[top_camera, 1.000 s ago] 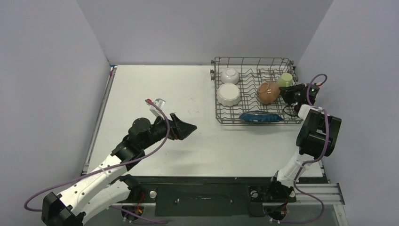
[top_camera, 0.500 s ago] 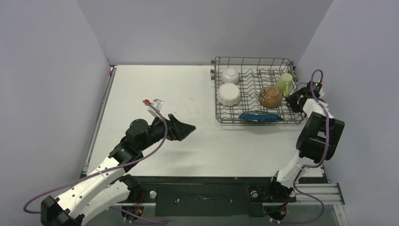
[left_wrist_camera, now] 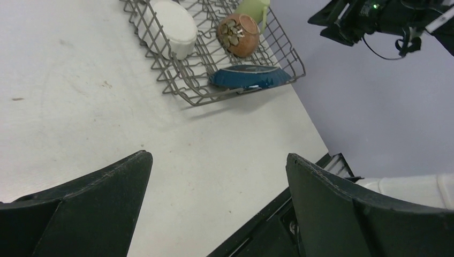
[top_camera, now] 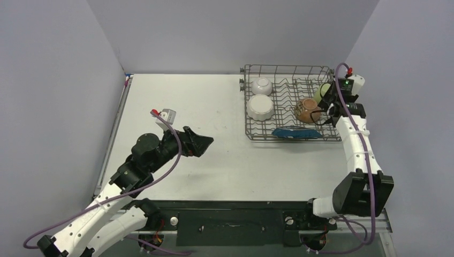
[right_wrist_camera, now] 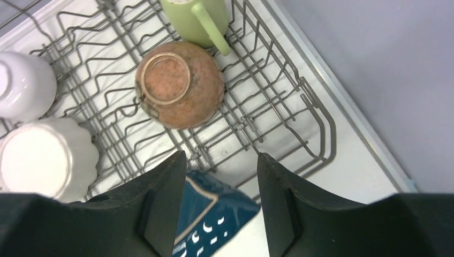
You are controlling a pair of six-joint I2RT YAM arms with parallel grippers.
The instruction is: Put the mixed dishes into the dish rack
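A white table (top_camera: 214, 101) fills the floor of a booth with plain pale grey walls (top_camera: 225, 32) at the left, back and right. A dark rail (top_camera: 230, 214) runs along its near edge, where both arms are bolted. The rack (top_camera: 286, 67) sits in the far right corner, its right side close to the table's right edge and the right wall. All five dishes are in it: the white bowl (top_camera: 262, 84) at far left, a larger white bowl just in front of it, the brown bowl (top_camera: 307, 109) upside down in the middle, the mug (top_camera: 323, 91) at far right with its handle pointing past the brown bowl, and the blue dish (top_camera: 295, 132) along the near side. Bare white surface spreads left of the rack and toward the rail. The left gripper (left_wrist_camera: 217, 160) hangs over that open stretch, well apart from the rack, fingers spread wide and holding nothing. The right gripper (right_wrist_camera: 220, 160) hovers above the rack's near right part, over the brown bowl and blue dish, jaws parted and empty, with the right wall close beside its arm.
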